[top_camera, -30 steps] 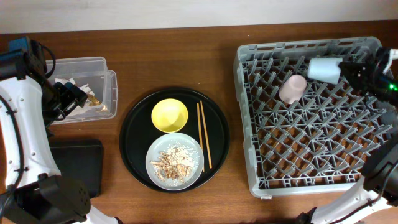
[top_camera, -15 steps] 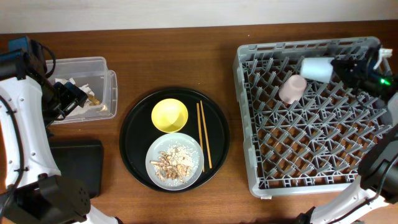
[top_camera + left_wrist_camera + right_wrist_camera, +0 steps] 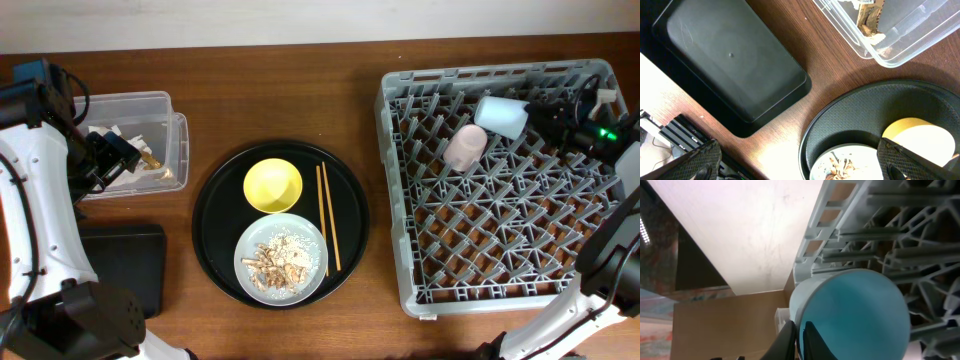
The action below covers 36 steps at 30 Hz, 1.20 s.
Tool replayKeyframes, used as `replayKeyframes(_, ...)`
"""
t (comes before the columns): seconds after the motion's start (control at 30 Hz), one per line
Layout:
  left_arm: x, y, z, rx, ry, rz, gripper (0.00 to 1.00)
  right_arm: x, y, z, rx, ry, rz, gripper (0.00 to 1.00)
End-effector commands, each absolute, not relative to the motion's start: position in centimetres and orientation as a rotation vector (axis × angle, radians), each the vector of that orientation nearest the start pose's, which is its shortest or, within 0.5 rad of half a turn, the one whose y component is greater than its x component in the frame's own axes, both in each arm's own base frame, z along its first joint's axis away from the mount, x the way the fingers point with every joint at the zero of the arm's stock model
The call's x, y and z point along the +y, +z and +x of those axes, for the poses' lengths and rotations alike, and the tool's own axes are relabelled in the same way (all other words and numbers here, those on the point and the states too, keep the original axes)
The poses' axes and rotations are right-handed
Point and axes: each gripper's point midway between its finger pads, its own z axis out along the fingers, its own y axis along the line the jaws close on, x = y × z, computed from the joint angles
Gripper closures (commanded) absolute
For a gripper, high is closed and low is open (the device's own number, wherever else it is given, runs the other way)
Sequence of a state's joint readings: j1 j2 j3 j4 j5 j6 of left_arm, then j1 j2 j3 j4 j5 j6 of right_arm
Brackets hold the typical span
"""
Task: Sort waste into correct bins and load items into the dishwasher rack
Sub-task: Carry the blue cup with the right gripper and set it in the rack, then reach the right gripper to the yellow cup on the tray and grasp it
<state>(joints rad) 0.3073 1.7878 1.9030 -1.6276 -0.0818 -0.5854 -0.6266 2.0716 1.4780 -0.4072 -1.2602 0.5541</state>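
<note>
The right hand (image 3: pixel 532 118) is pinched nearly closed on the rim of the light-blue cup (image 3: pixel 500 114). The cup lies tipped on its side at the hand's 9 o'clock, over the pegs in the 1 o'clock part of the grey rack (image 3: pixel 500 285), and the pink cup (image 3: pixel 467 146) is just beside it at 7 o'clock. Far across the desk (image 3: pixel 300 100) toward 9 o'clock, the left hand (image 3: pixel 112 158) hangs over the clear tub (image 3: pixel 160 105), fingers spread wide and holding nothing.
</note>
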Motion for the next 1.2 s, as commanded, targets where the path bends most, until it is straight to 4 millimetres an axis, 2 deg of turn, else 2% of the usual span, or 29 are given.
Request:
replayKeyframes(0.0,11.4,22.0,30.8,2.741,0.108,-1.338,0.01,-15.3,14.4,45.6,1.990,1.478,0.869,0.90)
replayKeyframes(0.13,11.4,22.0,30.8,2.741,0.108,-1.338,0.01,-17.5,15.1,44.6,1.952,1.446,0.912,0.88)
replayKeyframes(0.23,11.4,22.0,30.8,2.742,0.109,-1.338,0.01,-19.5,17.1,43.2,1.909,1.402,0.932,0.85)
replayKeyframes(0.37,11.4,22.0,30.8,2.742,0.109,-1.338,0.01,-20.6,20.1,41.7,1.874,1.347,0.920,0.82)
replayKeyframes(0.47,11.4,22.0,30.8,2.742,0.109,-1.338,0.01,-20.1,23.8,41.0,1.877,1.231,0.851,0.82)
replayKeyframes(0.57,11.4,22.0,30.8,2.742,0.109,-1.338,0.01,-19.1,25.8,40.4,1.925,1.057,0.831,0.82)
replayKeyframes(0.6,11.4,22.0,30.8,2.741,0.108,-1.338,0.01,-18.3,26.8,40.0,1.962,0.939,0.812,0.81)
replayKeyframes(0.7,11.4,22.0,30.8,2.742,0.109,-1.338,0.01,-16.4,28.4,39.0,2.027,0.734,0.766,0.78)
replayKeyframes(0.77,11.4,22.0,30.8,2.741,0.108,-1.338,0.01,-14.1,29.6,38.1,2.085,0.576,0.695,0.70)
replayKeyframes(0.83,11.4,22.0,30.8,2.741,0.108,-1.338,0.01,-10.4,30.9,37.3,2.137,0.484,0.578,0.52)
replayKeyframes(0.87,11.4,22.0,30.8,2.742,0.109,-1.338,0.01,-7.0,31.5,36.8,2.181,0.456,0.434,0.35)
replayKeyframes(0.93,11.4,22.0,30.8,2.742,0.109,-1.338,0.01,-3.0,31.7,36.3,2.221,0.484,0.287,0.21)
replayKeyframes(1.0,11.4,22.0,30.8,2.742,0.109,-1.338,0.01,1.9,31.3,35.7,2.276,0.552,0.134,0.05)
replayKeyframes(1.1,11.4,22.0,30.8,2.741,0.108,-1.338,0.01,9.4,29.7,34.5,2.372,0.671,-0.092,0.05)
replayKeyframes(1.17,11.4,22.0,30.8,2.742,0.109,-1.338,0.01,13.6,28.4,34.3,2.406,0.701,-0.230,0.06)
